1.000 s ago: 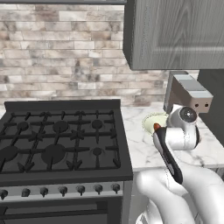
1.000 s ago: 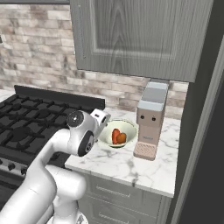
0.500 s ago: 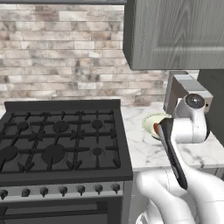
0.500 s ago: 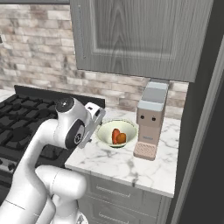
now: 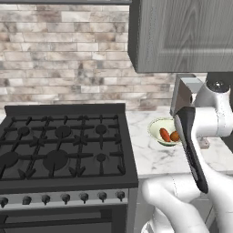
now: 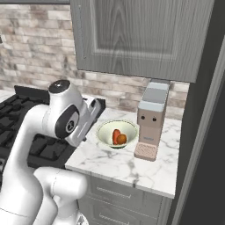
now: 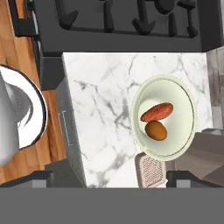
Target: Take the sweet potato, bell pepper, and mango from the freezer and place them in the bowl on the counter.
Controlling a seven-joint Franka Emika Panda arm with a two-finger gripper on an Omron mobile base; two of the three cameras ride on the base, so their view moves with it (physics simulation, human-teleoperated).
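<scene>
Our arm has swung higher, jaws apart and empty; only the sweet potato [image 7: 156, 112] and mango [image 7: 156, 130] fill the bowl [image 7: 186, 98], so we risk forgetting the pepper.

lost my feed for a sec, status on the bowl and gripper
Gripper open, empty, above the counter. Bowl holds sweet potato and mango; no bell pepper in it. Coffee machine right beside the bowl.
</scene>
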